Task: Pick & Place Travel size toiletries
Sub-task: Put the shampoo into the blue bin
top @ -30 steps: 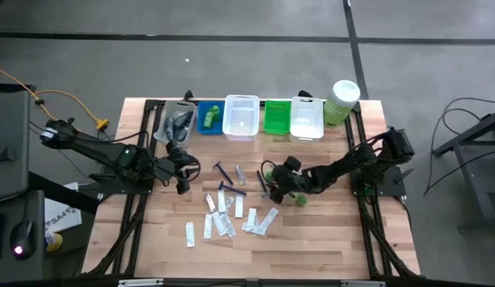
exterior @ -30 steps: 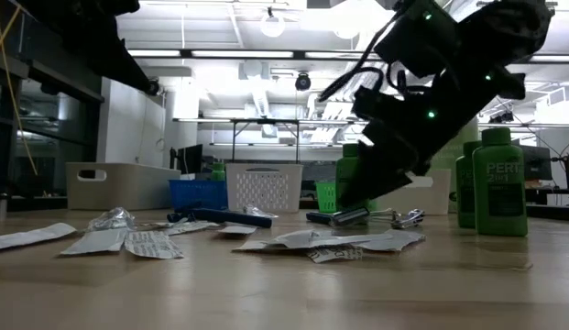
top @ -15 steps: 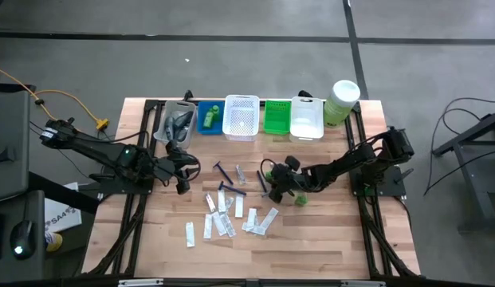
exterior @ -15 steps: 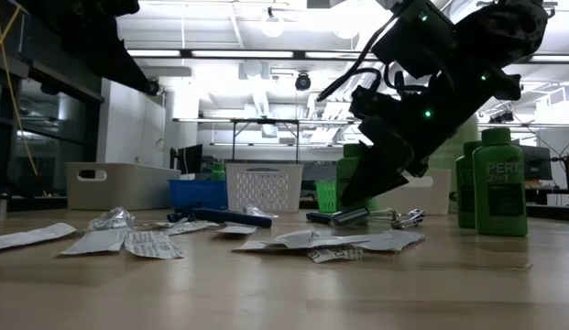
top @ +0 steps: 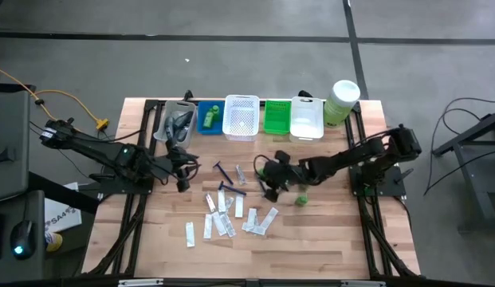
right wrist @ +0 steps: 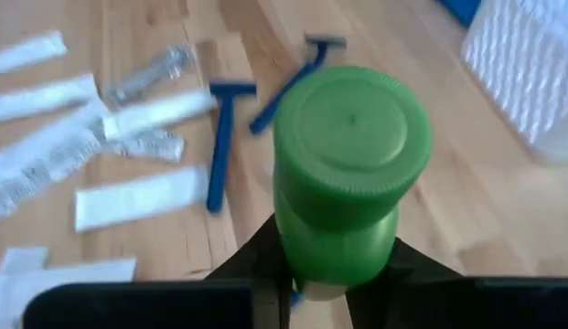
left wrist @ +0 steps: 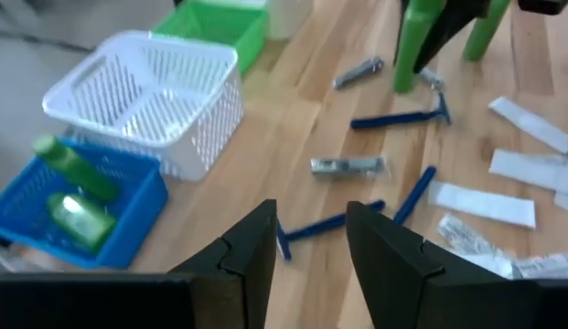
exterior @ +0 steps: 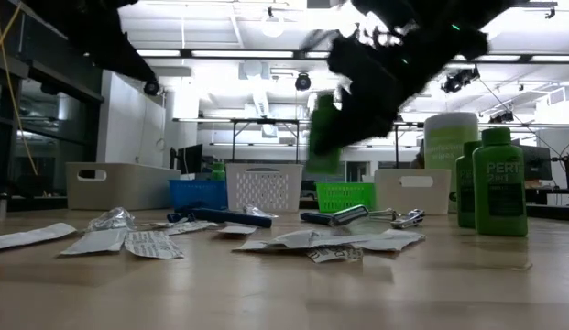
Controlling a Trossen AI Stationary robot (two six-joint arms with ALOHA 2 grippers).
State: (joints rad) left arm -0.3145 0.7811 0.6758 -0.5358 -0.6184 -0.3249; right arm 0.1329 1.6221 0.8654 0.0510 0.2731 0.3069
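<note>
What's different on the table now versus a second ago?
The right pincer has closed on a green bottle and lifted it clear of the table, moving toward the baskets; two more green bottles are left standing to its right. The left pincer hasn't moved, empty beside the blue basket. Razors and sachets lie as before.

Basket row (top: 241, 117), pale-green canister (top: 342, 101)

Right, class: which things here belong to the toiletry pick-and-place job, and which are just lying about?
Job: green bottle, held above mid-table in the right pincer; two more bottles standing on the table; razors; sachets; tube; left pincer, open, at the table's left; baskets along the back edge.

Lying about: canister beside the baskets.
</note>
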